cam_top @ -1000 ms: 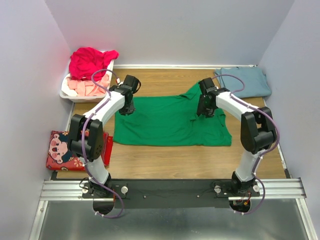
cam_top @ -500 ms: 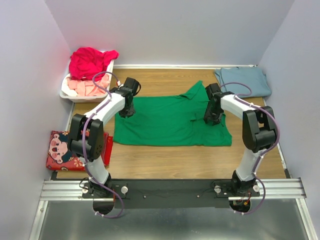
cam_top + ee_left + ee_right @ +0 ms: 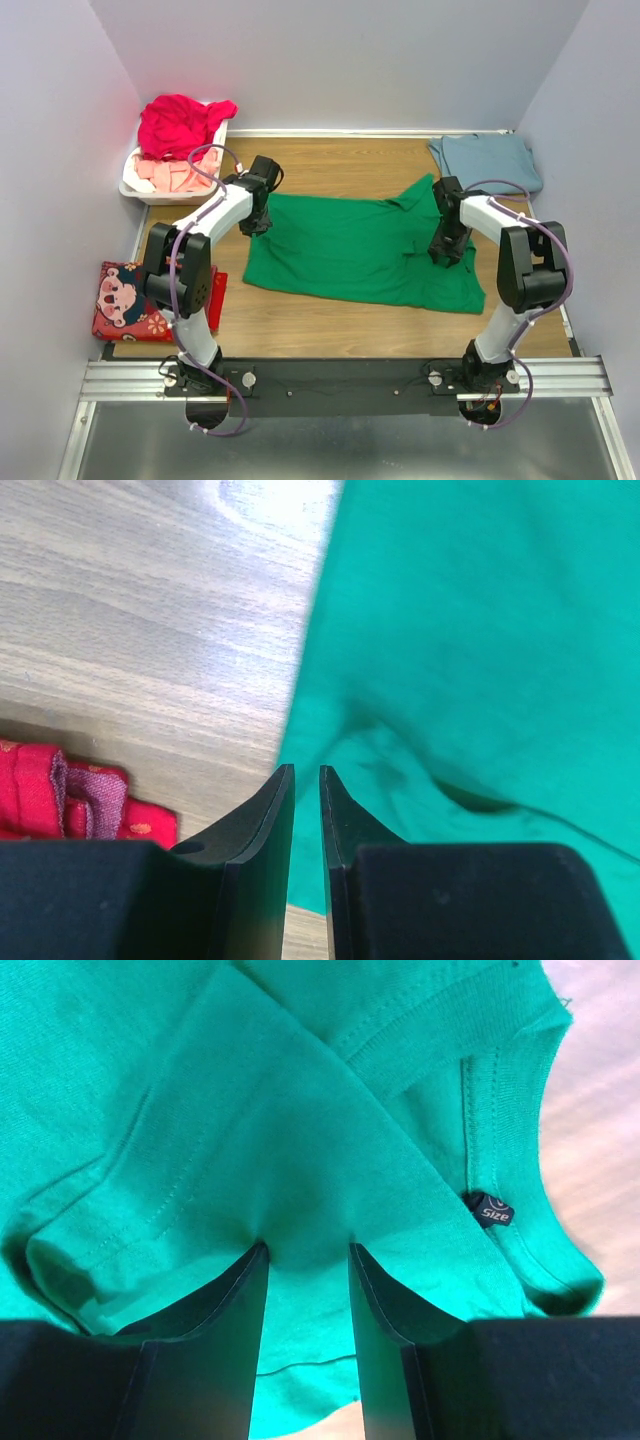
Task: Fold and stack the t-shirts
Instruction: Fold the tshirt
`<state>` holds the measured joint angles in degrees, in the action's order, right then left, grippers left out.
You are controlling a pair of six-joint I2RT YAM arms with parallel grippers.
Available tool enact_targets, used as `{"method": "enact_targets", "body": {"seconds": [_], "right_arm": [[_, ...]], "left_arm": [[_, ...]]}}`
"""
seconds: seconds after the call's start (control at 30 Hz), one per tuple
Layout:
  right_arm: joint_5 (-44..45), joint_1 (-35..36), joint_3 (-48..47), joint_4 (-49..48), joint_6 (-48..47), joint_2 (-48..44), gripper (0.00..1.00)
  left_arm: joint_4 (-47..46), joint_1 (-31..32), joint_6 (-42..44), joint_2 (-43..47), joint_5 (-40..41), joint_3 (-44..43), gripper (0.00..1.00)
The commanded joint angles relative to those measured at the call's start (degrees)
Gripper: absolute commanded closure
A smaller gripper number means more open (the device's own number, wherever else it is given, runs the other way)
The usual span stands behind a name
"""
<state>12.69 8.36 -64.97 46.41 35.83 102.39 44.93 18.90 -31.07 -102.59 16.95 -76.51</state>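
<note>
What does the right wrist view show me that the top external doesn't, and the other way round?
Only right wrist: the size label inside the collar of the green t-shirt, and the cloth between the right tool's open fingers. Only top external: the folded blue-grey t-shirt, the white basket holding the magenta-red t-shirt and pink t-shirt, and the left arm. Both: the green t-shirt, with the right tool on it near the collar.

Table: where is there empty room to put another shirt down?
Two bare wood strips: the far one between the white basket and the blue-grey t-shirt, and the near one between the green t-shirt and the black rail. The middle is crowded by that shirt.
</note>
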Motion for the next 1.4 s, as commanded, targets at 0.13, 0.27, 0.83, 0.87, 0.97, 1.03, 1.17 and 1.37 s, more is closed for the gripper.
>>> {"method": "enact_targets", "body": {"seconds": [0.13, 0.27, 0.83, 0.87, 0.97, 1.03, 1.17, 1.37], "right_arm": [[4.8, -1.6, 1.1, 6.3, -1.6, -2.1, 0.55], [2.6, -1.5, -2.0, 5.2, -2.1, -5.1, 0.54], [0.2, -1.5, -19.0, 1.5, -5.8, 1.3, 0.48], [0.1, -1.5, -20.0, 1.5, -5.7, 1.8, 0.48], [-0.2, -1.6, -21.0, 1.4, -5.5, 3.2, 0.48], [-0.2, -1.5, -21.2, 1.2, -5.3, 3.5, 0.48], [-0.7, -1.6, -22.7, 1.0, -5.6, 5.5, 0.48], [-1.2, -1.6, -26.8, 1.0, -5.6, 9.1, 0.48]], "left_arm": [[-2.2, 0.3, -0.3, -5.6, 1.2, -9.4, 0.75], [-4.1, 0.0, 0.2, -11.5, 1.3, -17.3, 0.74], [2.9, -2.8, -1.2, -33.3, 4.6, -47.1, 0.65], [3.3, -3.2, -1.7, -33.6, 4.8, -47.4, 0.64], [4.0, -3.7, -2.0, -34.0, 4.7, -46.8, 0.64], [4.1, -3.9, -1.9, -34.3, 4.0, -46.4, 0.64], [4.7, -4.0, -1.9, -35.7, 2.8, -45.6, 0.64], [4.4, -4.0, -1.7, -35.5, 1.4, -42.5, 0.62]]}}
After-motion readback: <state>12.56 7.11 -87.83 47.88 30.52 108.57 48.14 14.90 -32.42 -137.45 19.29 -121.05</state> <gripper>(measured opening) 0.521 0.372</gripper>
